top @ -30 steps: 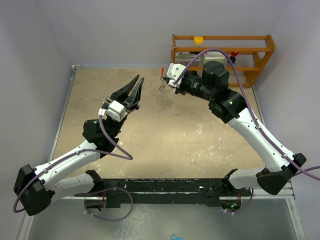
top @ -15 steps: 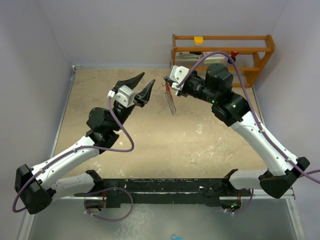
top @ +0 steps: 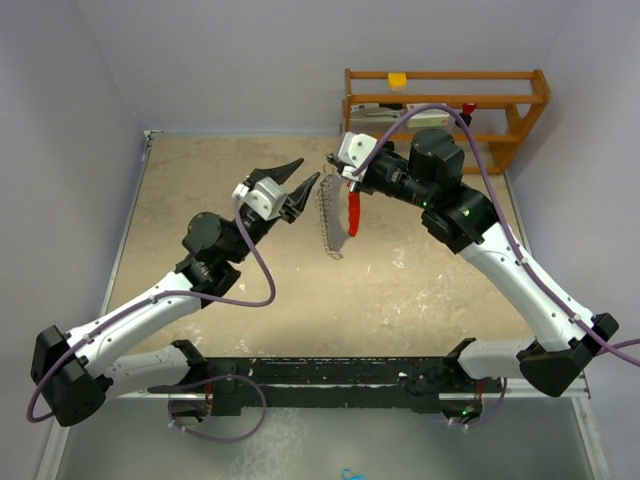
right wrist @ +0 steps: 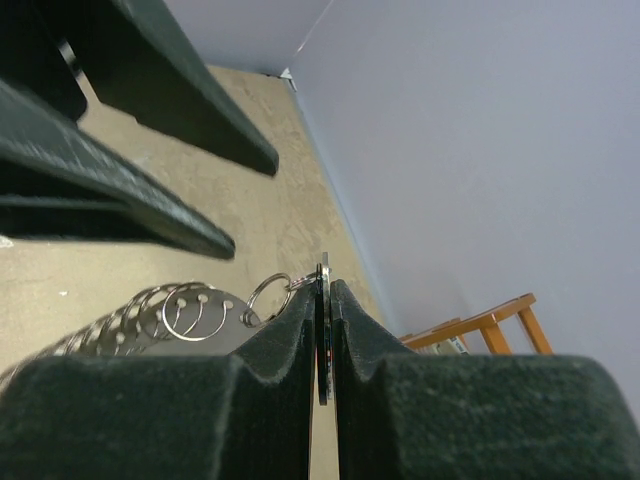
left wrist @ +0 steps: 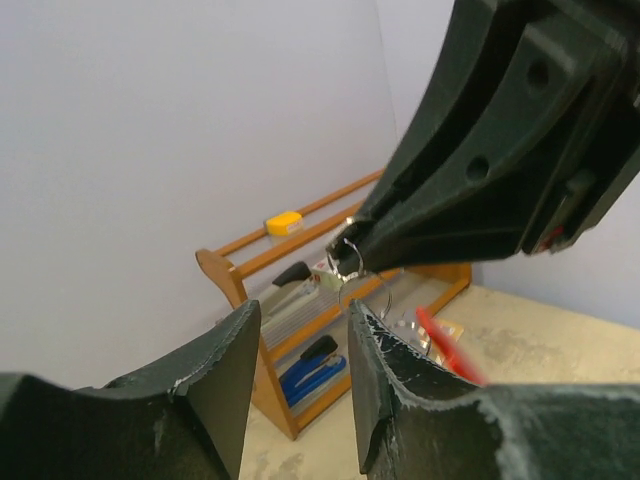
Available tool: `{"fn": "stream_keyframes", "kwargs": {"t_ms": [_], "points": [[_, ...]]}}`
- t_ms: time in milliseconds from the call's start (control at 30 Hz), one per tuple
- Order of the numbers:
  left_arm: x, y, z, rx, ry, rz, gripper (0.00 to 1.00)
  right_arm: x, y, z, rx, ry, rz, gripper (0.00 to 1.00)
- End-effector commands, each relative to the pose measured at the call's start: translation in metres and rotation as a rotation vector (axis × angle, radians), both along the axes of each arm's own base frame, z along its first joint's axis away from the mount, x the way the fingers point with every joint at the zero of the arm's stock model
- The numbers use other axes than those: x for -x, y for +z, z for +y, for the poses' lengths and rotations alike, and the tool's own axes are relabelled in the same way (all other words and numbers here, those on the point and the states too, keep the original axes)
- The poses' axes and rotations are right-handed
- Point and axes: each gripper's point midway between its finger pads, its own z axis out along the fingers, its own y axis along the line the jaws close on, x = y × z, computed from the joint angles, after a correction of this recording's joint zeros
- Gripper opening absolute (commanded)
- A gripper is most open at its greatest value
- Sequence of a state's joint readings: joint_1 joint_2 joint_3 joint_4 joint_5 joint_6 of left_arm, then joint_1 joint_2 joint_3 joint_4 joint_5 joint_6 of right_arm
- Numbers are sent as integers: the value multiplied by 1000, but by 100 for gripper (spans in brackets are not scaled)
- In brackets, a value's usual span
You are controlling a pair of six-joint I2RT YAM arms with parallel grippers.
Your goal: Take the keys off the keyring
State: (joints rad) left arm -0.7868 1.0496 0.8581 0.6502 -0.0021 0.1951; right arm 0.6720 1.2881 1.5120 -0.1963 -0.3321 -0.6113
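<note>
My right gripper point(top: 337, 170) is shut on the keys point(right wrist: 323, 340), thin flat metal with a dark head seen edge-on between its pads. The keyring hangs below it above the table: a red strip point(top: 353, 214) and a silvery chain-like arc of rings point(top: 327, 222), joined by a small split ring point(right wrist: 265, 297). My left gripper point(top: 306, 174) is open and empty, its tips just left of the right gripper's tip and the chain's top. In the left wrist view the gripper point(left wrist: 300, 335) faces the rings point(left wrist: 365, 285) and the blurred red strip point(left wrist: 450, 350).
A wooden rack point(top: 445, 110) with a yellow item on top and tools on its shelves stands at the back right, close behind the right gripper; it also shows in the left wrist view point(left wrist: 300, 290). The tan tabletop point(top: 230, 290) is walled on the left and right.
My left gripper has moved right and down toward the right gripper's tip. The keyring has swung out and now hangs spread, chain left and red strip right. The right gripper stays shut.
</note>
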Motion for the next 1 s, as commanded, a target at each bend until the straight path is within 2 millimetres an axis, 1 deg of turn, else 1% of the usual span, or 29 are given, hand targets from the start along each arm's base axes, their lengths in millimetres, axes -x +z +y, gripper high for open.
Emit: {"fn": "stream_keyframes", "kwargs": {"t_ms": [0,100,267,367,567,767,967], "points": [[-7,-8,-7,-54,17,-53,37,7,34,-2,-79,16,-73,11],[-10,-11,-7,-61,39,-89,36,8,33,-1,-78,23,-69,11],[-15,-10,-4,-39,76,-127,34,7,32,0,-77,25,-66,11],[-13,-6,0,-5,86,-147,34,7,31,0,-76,25,-65,11],[-11,2,16,66,136,-170,34,6,30,1,-75,28,-63,11],[-10,4,17,107,127,-171,34,6,28,3,-74,35,-56,11],[-1,9,23,162,103,-170,34,8,27,4,-73,41,-49,12]]}}
